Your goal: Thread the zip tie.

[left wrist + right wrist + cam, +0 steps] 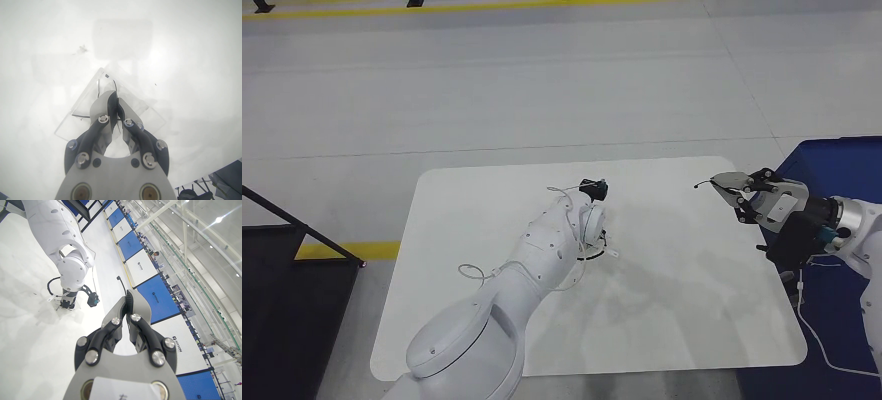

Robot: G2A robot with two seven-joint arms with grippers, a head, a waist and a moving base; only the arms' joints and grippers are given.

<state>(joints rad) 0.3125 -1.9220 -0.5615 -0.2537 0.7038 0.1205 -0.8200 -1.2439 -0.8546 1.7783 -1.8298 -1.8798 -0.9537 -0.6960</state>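
Fingers: your right fingers are pressed together on the strap of a thin black plastic zip tie, whose square head stands free beyond the tips.
Tie's place: it is held in the air over the right part of the white bench, head end pointing toward the other arm.
Right arm pose: it comes in from the bench's right edge with the wrist roughly level and aimed across the bench.
Farther fingers: your left fingers are closed on a thin black strand running between the pads. You cannot tell whether this is a second tie.
Left arm pose: the wrist is bent steeply down at mid-bench, with the tips at a clear square acrylic plate lying flat there.
Gap: the two sets of fingers are well apart.
Step in hand: this looks like the stage before threading, with each piece gripped and nothing yet mated.
Next move: you would likely need to bring the held tie to the strand. A free tail would then have to line up squarely with the small head slot, since a slight twist would probably miss it.
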